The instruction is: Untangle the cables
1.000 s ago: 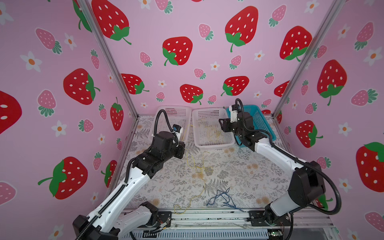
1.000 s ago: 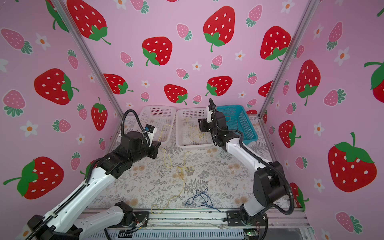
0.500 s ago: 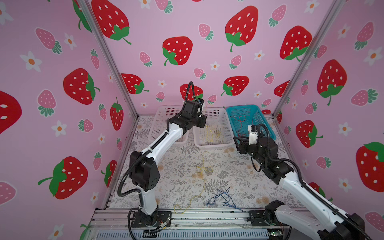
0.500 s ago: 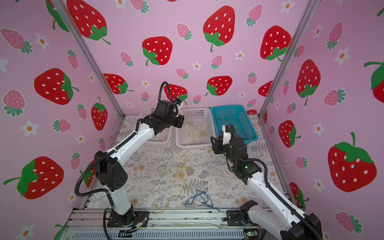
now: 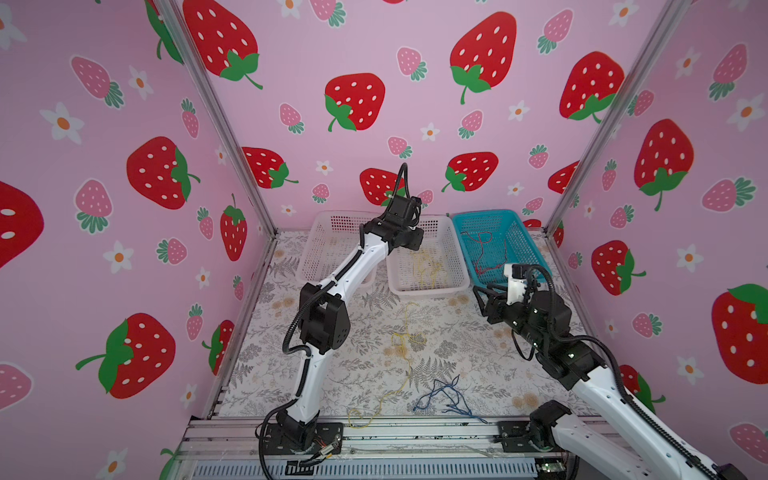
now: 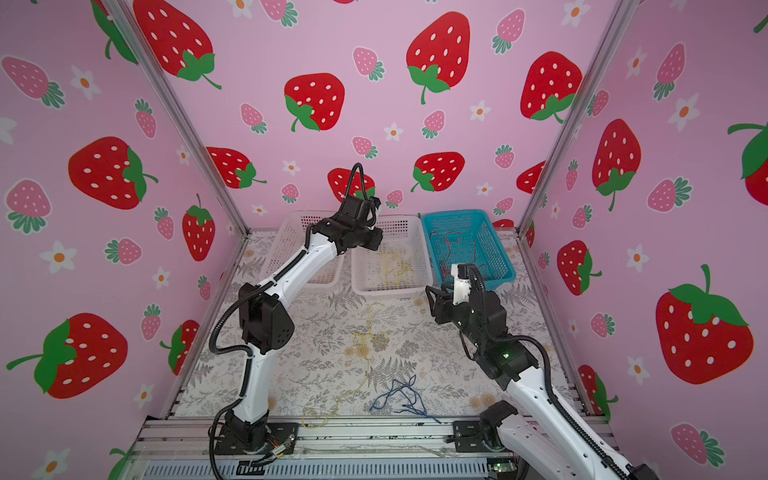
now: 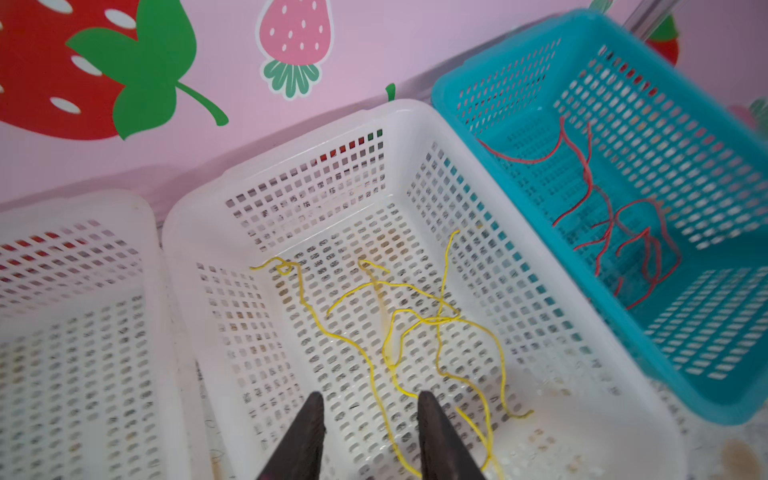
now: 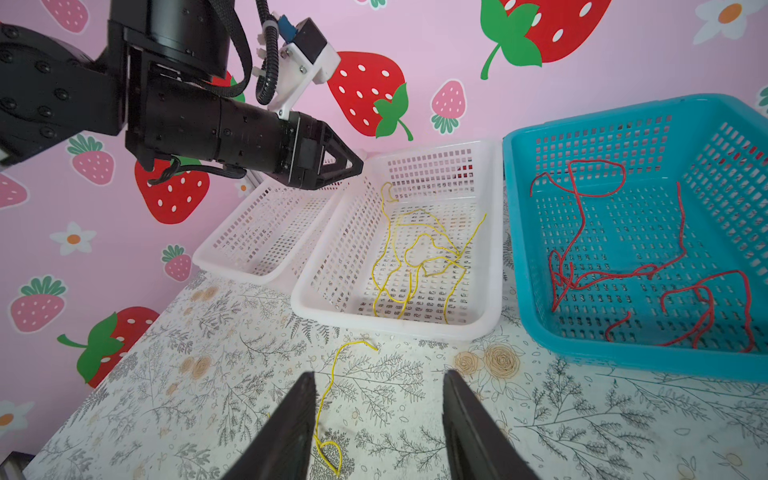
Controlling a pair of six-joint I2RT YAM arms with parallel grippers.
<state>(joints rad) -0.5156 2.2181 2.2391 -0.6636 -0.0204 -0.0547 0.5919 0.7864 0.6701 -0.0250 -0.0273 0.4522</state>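
The cables lie in four groups. A loose heap of yellow cables (image 7: pixel 415 324) rests on the floor of the middle white basket (image 5: pixel 432 291), and red cables (image 8: pixel 623 270) sprawl across the floor of the teal basket (image 5: pixel 486 214) beside it. One long yellow cable (image 5: pixel 405 340) runs down the middle of the floral table cover (image 5: pixel 478 357). Its upper end lies just in front of the middle basket's near rim, and its lower loop crosses the table's front edge onto the aluminium rail (image 5: pixel 415 428). A dark blue tangle (image 5: pixel 442 397) sits near that same front edge, with one strand trailing onto the rail.

The two baskets and a further white basket (image 5: pixel 328 216) stand in a row against the back wall, side by side.

The left gripper (image 7: pixel 368 399) hangs above the middle basket near its back left corner. Its jaws are apart and grip nothing; the yellow strands seen between them lie on the basket floor below.

The right gripper (image 8: pixel 378 376) hovers over the table in front of the gap between the middle and teal baskets. Its jaws are apart and empty, and the long yellow cable lies on the table well below and to the left of the fingers.

Between the two arms the table cover lies open, but for that cable and the dark blue tangle.
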